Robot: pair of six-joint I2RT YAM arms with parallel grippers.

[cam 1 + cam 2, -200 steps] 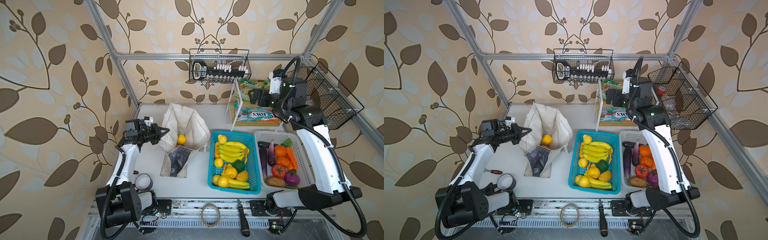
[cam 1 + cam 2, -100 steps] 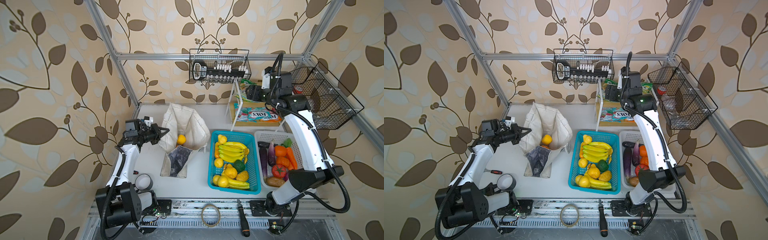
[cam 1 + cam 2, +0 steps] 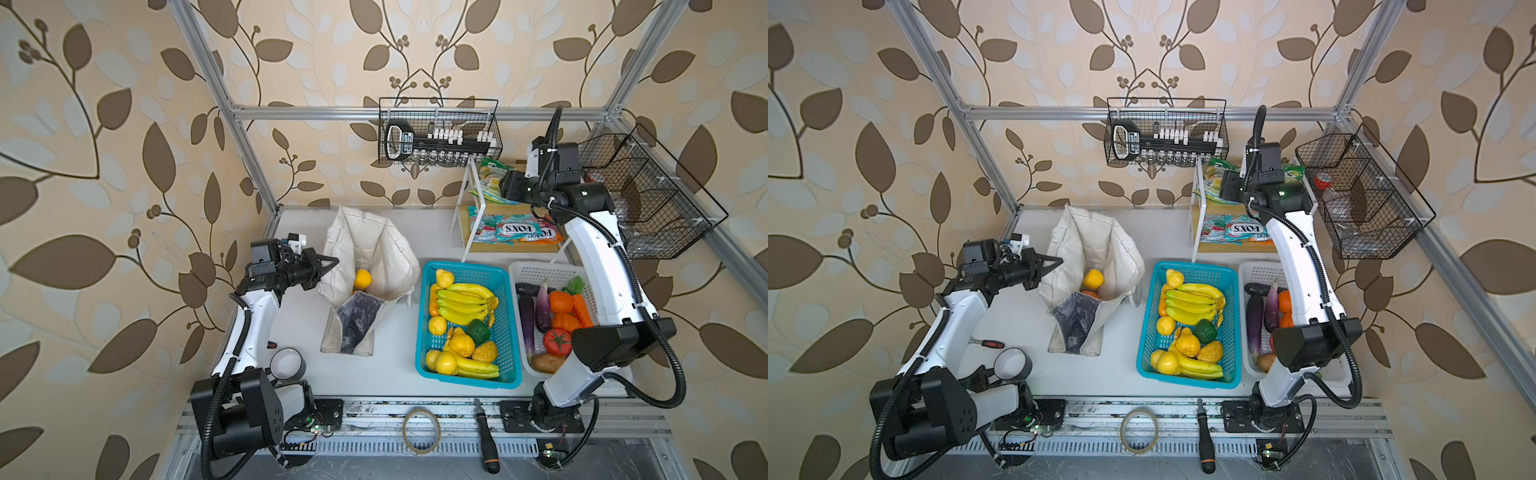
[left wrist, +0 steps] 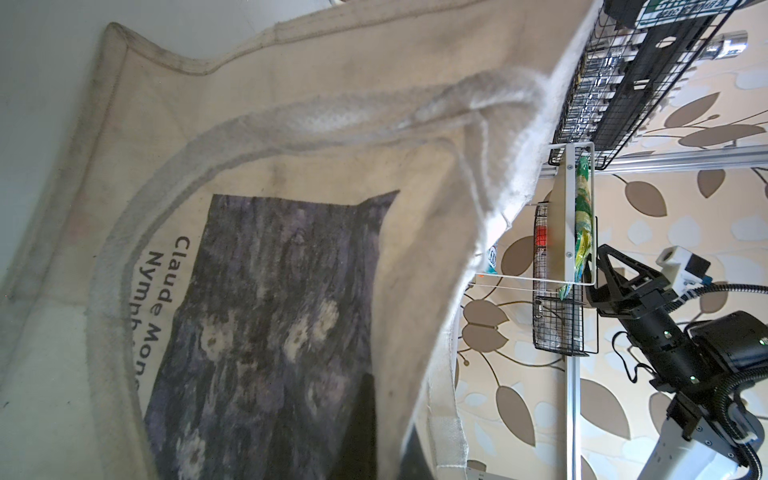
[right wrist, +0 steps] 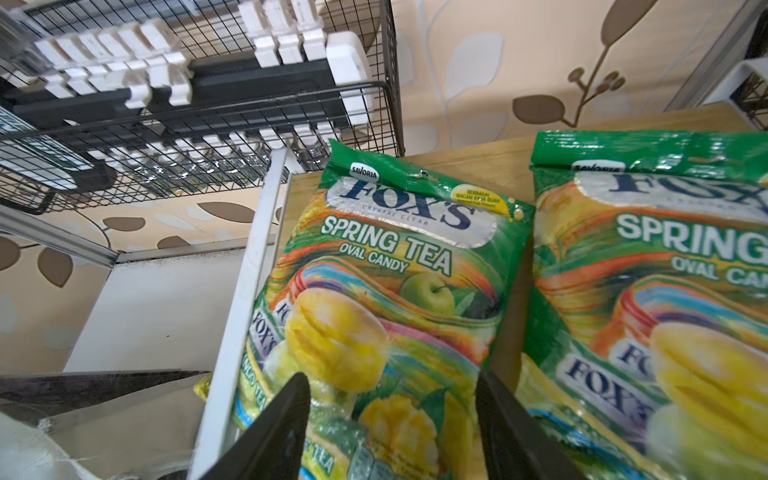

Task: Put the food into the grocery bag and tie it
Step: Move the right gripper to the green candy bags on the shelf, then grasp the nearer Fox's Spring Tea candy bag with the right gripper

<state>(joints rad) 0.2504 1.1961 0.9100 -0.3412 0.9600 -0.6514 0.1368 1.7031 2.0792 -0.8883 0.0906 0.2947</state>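
Note:
The grocery bag [image 3: 374,249] [image 3: 1092,245] stands open at the left of the table, its dark panel [image 4: 266,311] facing front. An orange fruit [image 3: 362,278] lies inside it. My left gripper [image 3: 330,262] [image 3: 1054,262] is shut on the bag's left rim. Two green-and-yellow packets [image 5: 395,270] [image 5: 665,270] lie on the top shelf [image 3: 492,174]. My right gripper [image 5: 395,428] [image 3: 505,187] is open just over the left packet, one finger [image 5: 282,424] on each side of its lower end. Two purple eggplants [image 3: 525,320] [image 3: 543,305] lie in the white basket [image 3: 540,268].
A blue basket [image 3: 422,324] of bananas and lemons stands between bag and white basket. Blue-and-red FOX'S packets [image 3: 515,228] fill the lower shelf. Wire baskets hang on the back wall [image 3: 436,133] and on the right [image 3: 648,199]. A tape roll [image 3: 286,363] lies at the front middle.
My right arm has swung left and down over the green packets, and its jaws have narrowed. The left arm and the bag have not moved.

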